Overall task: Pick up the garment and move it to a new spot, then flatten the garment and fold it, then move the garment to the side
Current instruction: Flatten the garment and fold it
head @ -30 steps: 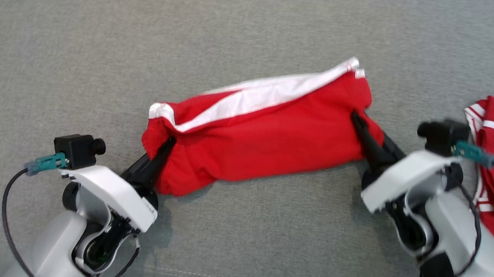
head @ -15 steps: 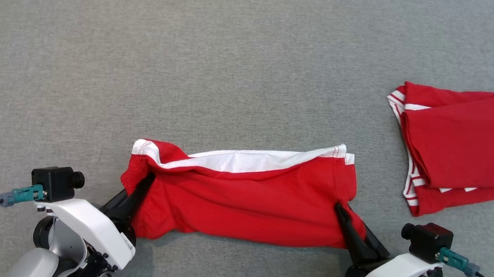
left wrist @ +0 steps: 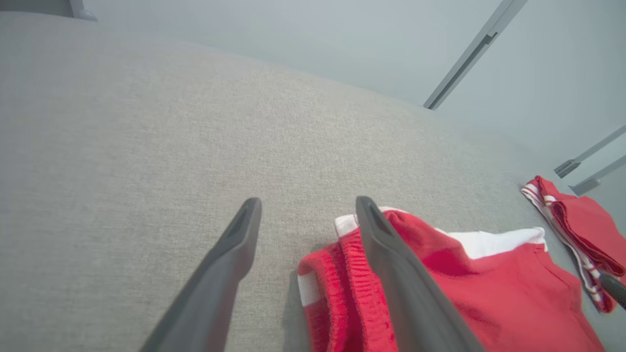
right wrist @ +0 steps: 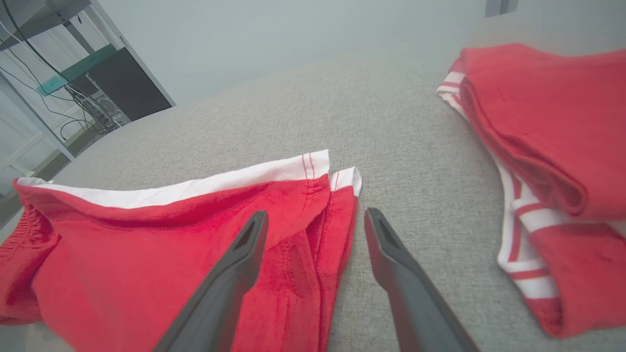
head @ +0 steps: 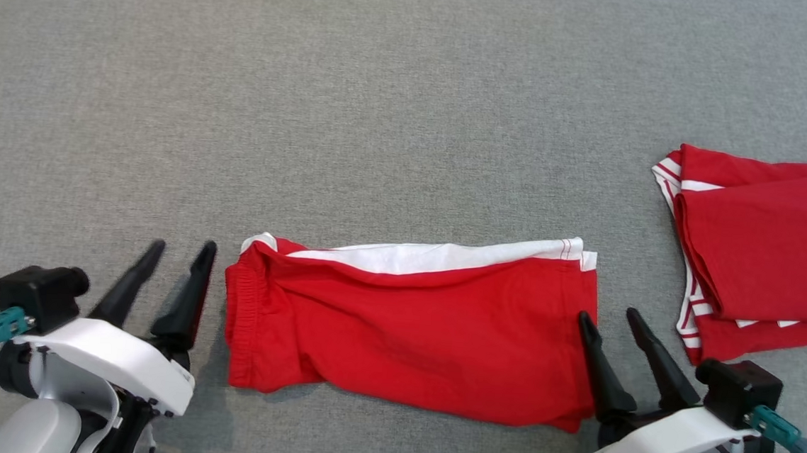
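- I see my right gripper (right wrist: 314, 215) with its jaws wide apart, one finger over the red shorts (right wrist: 146, 254), the other over the grey cushion (right wrist: 401, 137).
- White band (right wrist: 205, 185) runs along the shorts' far edge.
- Folded red garment (right wrist: 547, 122) lies apart, at the view's right.

Second folded garment (head: 770, 259) — cropped at head-view right edge; garment (head: 411, 326) hem partly behind right gripper (head: 606, 314) finger.

Red garment (head: 410, 333), white trim, folded, lying flat, released
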